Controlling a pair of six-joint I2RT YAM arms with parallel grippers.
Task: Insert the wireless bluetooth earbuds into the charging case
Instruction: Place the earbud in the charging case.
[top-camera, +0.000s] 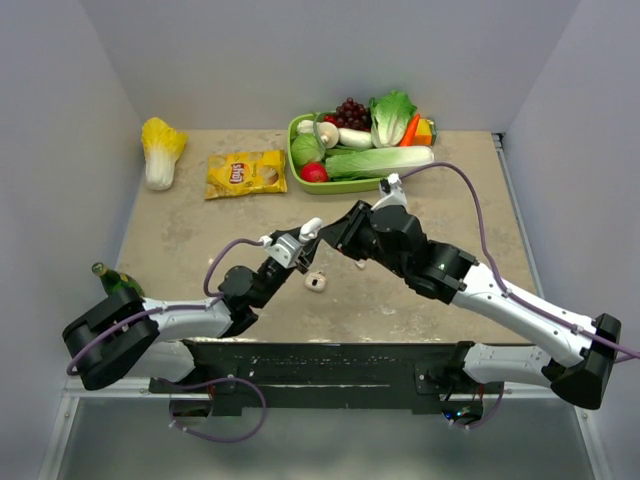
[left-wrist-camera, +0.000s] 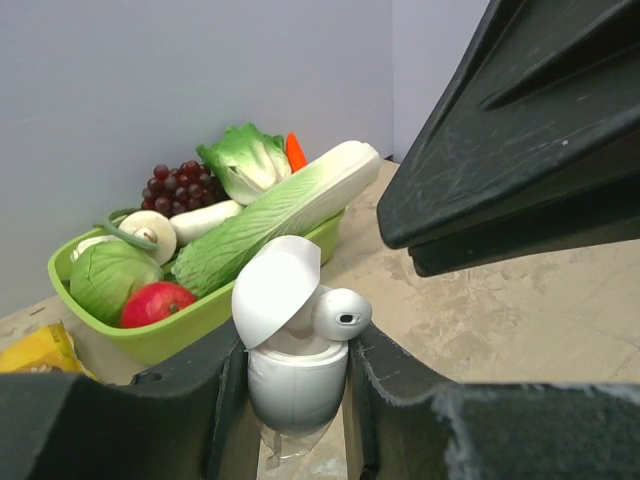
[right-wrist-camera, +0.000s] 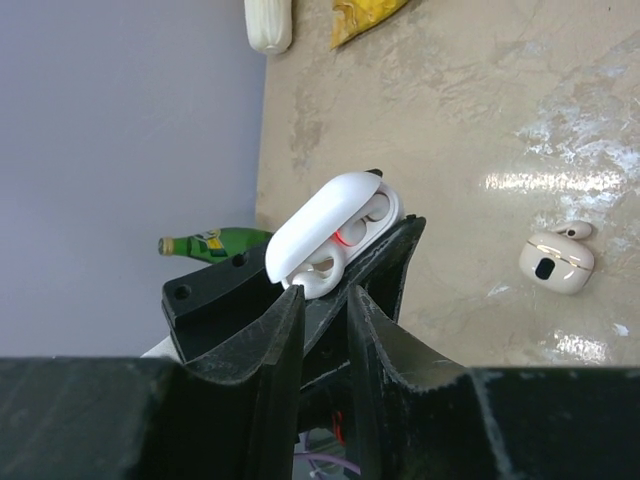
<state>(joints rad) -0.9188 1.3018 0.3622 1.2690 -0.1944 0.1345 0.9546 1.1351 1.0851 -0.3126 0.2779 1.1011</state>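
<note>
My left gripper (top-camera: 297, 243) is shut on the white charging case (left-wrist-camera: 296, 375) and holds it upright above the table, lid (left-wrist-camera: 275, 290) open. One white earbud (left-wrist-camera: 342, 313) rests tilted on the case's rim, its body sticking out over the edge. It also shows in the right wrist view (right-wrist-camera: 318, 272), just beyond my right gripper (right-wrist-camera: 327, 300). The right gripper's fingers stand a narrow gap apart with nothing between them. In the left wrist view the right gripper's fingers (left-wrist-camera: 520, 130) hang close above and to the right of the case. A second, cream charging case lies on the table below the case.
A green tray (top-camera: 296, 150) of toy vegetables and fruit stands at the back. A yellow chips bag (top-camera: 245, 173) and a napa cabbage (top-camera: 160, 150) lie at the back left. A green bottle (top-camera: 115, 280) stands by the left arm.
</note>
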